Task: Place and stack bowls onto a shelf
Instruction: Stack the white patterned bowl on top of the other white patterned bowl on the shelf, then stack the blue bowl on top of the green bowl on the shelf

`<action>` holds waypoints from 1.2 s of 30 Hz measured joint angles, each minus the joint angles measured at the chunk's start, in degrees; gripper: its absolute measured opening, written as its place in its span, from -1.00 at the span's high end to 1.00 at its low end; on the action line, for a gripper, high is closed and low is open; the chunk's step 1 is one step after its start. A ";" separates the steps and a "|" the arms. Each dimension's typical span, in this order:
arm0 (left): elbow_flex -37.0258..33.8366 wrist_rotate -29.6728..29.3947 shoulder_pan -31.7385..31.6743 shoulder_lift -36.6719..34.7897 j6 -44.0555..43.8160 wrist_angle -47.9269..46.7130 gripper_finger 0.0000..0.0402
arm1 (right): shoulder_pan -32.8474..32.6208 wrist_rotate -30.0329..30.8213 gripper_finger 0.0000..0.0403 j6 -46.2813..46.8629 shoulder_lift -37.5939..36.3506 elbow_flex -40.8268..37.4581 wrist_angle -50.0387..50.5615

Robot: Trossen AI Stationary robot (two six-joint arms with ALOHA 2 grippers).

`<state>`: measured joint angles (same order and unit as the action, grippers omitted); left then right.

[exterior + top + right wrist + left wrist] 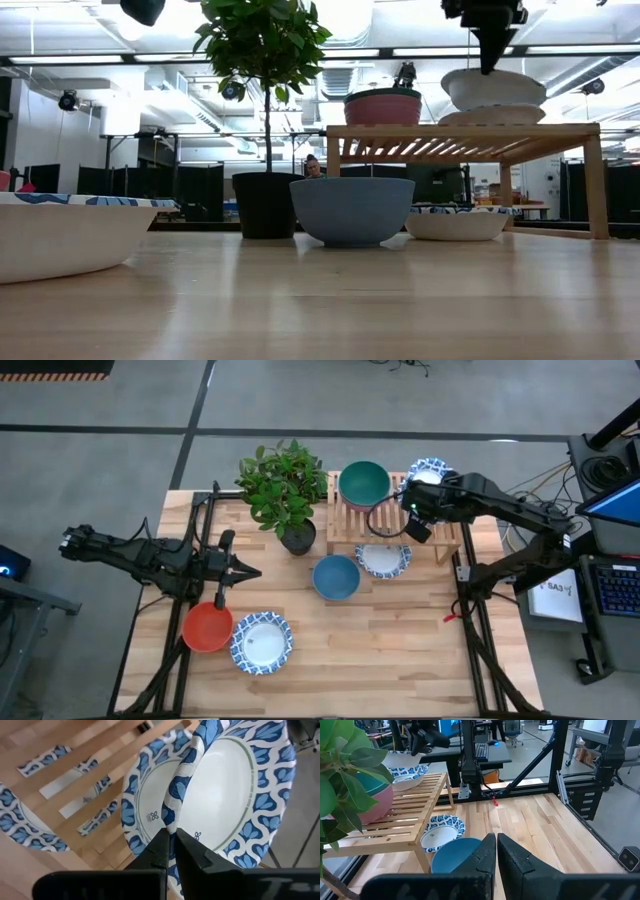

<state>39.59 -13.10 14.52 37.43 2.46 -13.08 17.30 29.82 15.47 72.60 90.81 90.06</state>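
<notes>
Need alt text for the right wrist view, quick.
The right gripper pinches the rim of a tilted blue-patterned white bowl, held over a second patterned bowl on the wooden slat shelf. A third patterned bowl shows below the slats.

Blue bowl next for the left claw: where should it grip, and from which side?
Grip the rim of the blue bowl, coming straight down with one finger inside and one outside. It sits upright and open, its wall flaring wide. Take the rim's left edge, nearest the left claw, clear of the patterned bowl beside it.
</notes>
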 joint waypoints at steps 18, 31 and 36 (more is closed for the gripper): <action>0.00 -0.02 0.00 0.60 0.24 0.07 1.00 | -0.03 -0.28 0.41 3.98 1.63 0.37 -0.09; 0.00 -0.04 0.00 5.09 -9.07 -1.64 1.00 | -15.73 2.40 0.38 10.68 -7.33 -5.51 -16.74; 0.00 -0.03 0.02 8.43 -12.26 -1.64 1.00 | -23.38 3.41 0.37 11.47 -9.82 -12.59 -27.79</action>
<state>39.59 -13.14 14.54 45.86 -9.80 -14.72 -6.08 33.23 26.94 62.78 78.22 62.27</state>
